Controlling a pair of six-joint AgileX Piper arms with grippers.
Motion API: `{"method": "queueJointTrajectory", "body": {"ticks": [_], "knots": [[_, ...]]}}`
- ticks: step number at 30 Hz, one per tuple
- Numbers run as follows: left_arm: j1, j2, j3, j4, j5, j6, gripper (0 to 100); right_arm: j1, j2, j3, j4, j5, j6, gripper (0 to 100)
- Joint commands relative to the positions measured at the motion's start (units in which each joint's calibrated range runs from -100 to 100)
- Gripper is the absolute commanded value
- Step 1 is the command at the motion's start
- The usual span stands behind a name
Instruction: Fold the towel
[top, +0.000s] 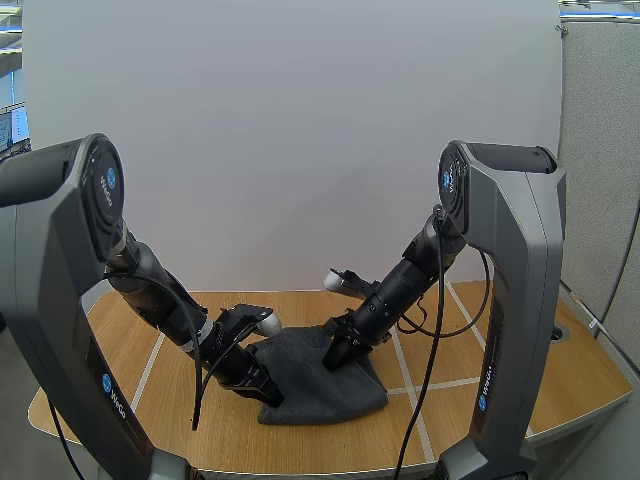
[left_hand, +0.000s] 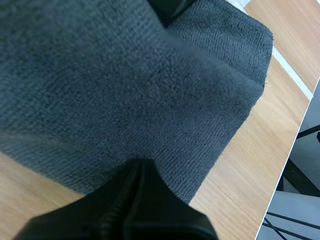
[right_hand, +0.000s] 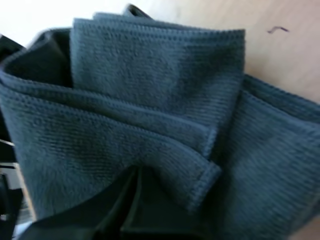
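"Where is the towel (top: 322, 385)?"

"On the table (top: 300, 308), bunched between the pincers. The left pincer (top: 268, 392) is pinched tight on its edge. The right pincer (top: 335, 358) pinches a fold, maybe to pull it over."

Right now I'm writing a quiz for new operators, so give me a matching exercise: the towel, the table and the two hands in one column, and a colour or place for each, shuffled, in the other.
Column one
1. towel
2. table
3. left hand
4. right hand

Column two
A. light wood with pale lines
B. at the towel's far side
C. dark grey, lying in folded layers
D. at the towel's near left edge

Pairs: 1-C, 2-A, 3-D, 4-B
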Motion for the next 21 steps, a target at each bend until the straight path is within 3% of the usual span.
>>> {"method": "queueJointTrajectory", "body": {"ticks": [1,14,21], "knots": [[-0.02,0.92,0.01,0.41,1.68,0.56,0,-0.29,0.09,0.15,-6.39,-8.26,-0.84,0],[-0.02,0.92,0.01,0.92,4.32,0.56,0,-6.35,0.09,0.02,-8.95,-29.2,-0.76,0],[-0.02,0.92,0.01,1.02,4.32,0.56,0,-7.67,-0.38,-5.83,-8.1,-24.02,2.41,0]]}}
